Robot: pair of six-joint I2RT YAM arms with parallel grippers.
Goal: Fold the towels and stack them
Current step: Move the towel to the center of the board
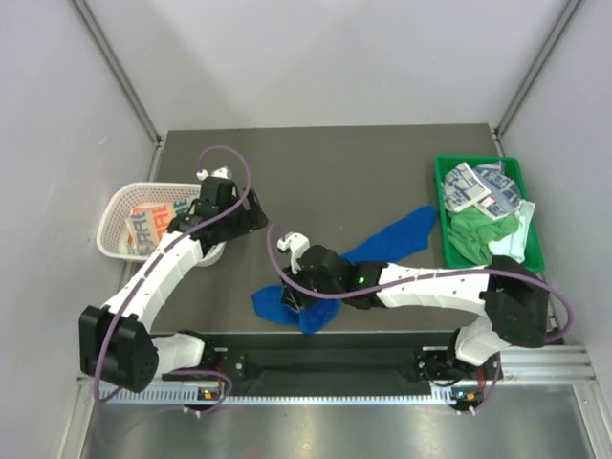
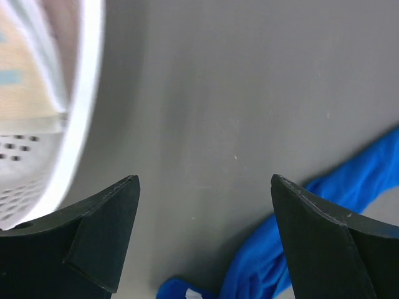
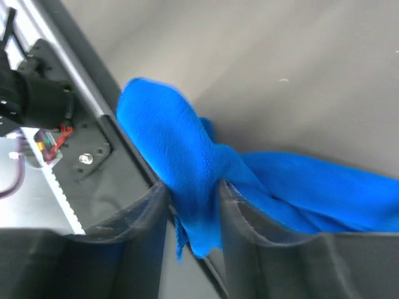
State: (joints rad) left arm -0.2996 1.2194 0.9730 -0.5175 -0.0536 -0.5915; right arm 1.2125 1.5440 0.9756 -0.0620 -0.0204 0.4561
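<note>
So the right claw (image 3: 194,190) is pinching one end of the royal blue cloth towel (image 3: 168,137). The fabric is bunching up between both fingers, and a bit is hanging out below them. That towel is lying on the dark grey table (image 1: 335,172), and it's stretching diagonally from the near edge in the middle toward the rigid green plastic tray (image 1: 478,160) on the right. Its far tip is sitting just beside the tray wall. The held end is hanging right by the black rail at the front.

The left claw (image 2: 204,187) is hovering over bare table with its fingers spread wide, gripping nothing. It's sitting just beside the rim of the white mesh plastic basket (image 1: 120,196), which is holding a white-and-orange printed towel (image 1: 148,225).

Over in the tray, the blue-grey printed white towels (image 1: 478,186) are lying at the far end, and a bright green towel (image 1: 478,234) is crumpling up nearer the front.
</note>
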